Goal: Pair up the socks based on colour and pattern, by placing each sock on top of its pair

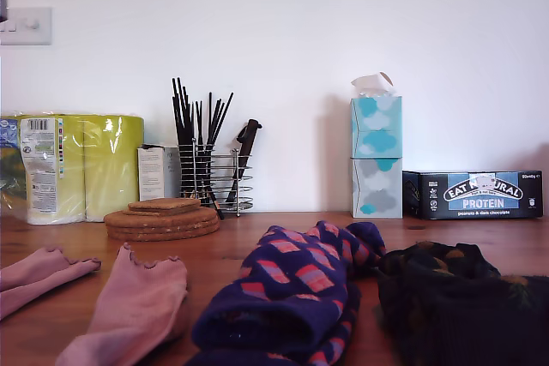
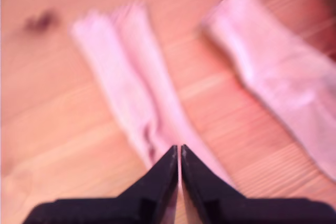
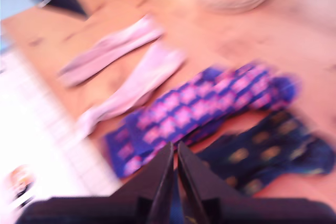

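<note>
- My first gripper (image 2: 180, 148) hangs above the counter (image 2: 47, 145) with its jaws drawn together to a hairline slit; nothing sits between them.
- Directly beneath and ahead of its tips lies one pale pink sock (image 2: 134, 82), stretched out long. The second pink sock (image 2: 278, 82) lies off to one side of it, apart, with bare wood between. They are not yet stacked, so this pair looks like the unfinished one, and I judge that is why this gripper waits over it.
- My second gripper (image 3: 175, 153) is likewise pressed nearly closed and holds nothing. The view is blurred, so fine detail is lost.
- Just beyond its tips lie the navy socks with pink-orange diamonds (image 3: 210, 103), one seemingly overlapping the other. Beside them, touching or nearly so, rest the near-black dotted socks (image 3: 268, 150), bunched together so I cannot separate one from the other. Both pink socks show further off.
- In the exterior view, only small dark parts of the arms are visible, at the left edge and the upper right corner. The pink socks (image 1: 129, 306) lie at that view's left, the navy heap (image 1: 292, 289) in the middle, the dark heap (image 1: 463, 297) at its right.
- Behind, coasters (image 1: 163, 219), a utensil rack (image 1: 214, 179), tissue boxes (image 1: 376, 156) and a snack box (image 1: 480, 195) stand well clear.
</note>
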Tool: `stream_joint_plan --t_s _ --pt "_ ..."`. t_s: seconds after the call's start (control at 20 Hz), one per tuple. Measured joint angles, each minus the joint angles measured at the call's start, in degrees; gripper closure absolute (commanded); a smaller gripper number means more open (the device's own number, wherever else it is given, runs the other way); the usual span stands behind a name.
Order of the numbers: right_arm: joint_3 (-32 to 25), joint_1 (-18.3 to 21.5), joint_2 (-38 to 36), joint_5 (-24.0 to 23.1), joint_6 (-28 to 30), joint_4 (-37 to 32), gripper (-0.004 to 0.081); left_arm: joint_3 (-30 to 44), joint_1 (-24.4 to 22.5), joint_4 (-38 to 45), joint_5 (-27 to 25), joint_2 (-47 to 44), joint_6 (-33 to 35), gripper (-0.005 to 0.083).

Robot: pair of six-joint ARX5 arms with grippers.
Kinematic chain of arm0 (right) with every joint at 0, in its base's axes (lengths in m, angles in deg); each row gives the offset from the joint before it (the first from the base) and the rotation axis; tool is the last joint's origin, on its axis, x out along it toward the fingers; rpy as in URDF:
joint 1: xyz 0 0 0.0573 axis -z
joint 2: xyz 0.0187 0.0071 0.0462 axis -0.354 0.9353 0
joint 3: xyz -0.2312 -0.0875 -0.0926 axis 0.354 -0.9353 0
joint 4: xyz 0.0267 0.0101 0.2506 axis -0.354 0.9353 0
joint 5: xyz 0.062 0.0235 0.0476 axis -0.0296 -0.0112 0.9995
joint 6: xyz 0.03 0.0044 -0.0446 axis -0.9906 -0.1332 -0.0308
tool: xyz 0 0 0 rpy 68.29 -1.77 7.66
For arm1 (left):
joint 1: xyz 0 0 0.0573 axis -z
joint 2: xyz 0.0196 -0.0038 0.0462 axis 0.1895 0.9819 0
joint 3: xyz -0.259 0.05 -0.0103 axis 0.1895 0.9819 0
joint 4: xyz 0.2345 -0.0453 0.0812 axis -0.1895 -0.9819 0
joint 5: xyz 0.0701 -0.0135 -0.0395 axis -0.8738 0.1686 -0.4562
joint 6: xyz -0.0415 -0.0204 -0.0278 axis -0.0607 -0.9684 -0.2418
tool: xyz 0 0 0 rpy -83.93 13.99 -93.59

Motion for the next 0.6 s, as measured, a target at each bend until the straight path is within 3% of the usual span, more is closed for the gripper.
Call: stream_joint_plan --t_s 0.1,0.2,0.4,0.5,0.55,0.6 --pt "3.76 -0.70 0.81 2.40 -0.07 2.71 0.0783 0.00 -0.42 0.28 0.02 0.02 -0.22 0.0700" --pt "8.92 -1.16 1.62 3.37 -0.11 6.34 0.0783 0.00 -0.72 0.85 -0.28 0.09 -2.10 0.0514" --pt "18.64 -1.68 4.87 3.52 1.16 14.75 0.0783 0.00 -0.74 0.85 -0.52 2.32 -5.07 0.0373" --pt "21.90 -1.70 7.23 3.50 2.21 15.82 0.0783 0.00 -0.72 1.03 -1.20 5.92 -6.80 0.0192" --pt "22.60 -1.79 7.98 3.50 2.69 15.82 0.0783 0.00 -0.72 1.07 -1.81 7.74 -7.80 0.0128" --pt "22.88 -2.05 8.52 3.48 2.95 15.85 0.0783 0.00 -0.74 1.07 -2.25 9.70 -9.38 0.0118"
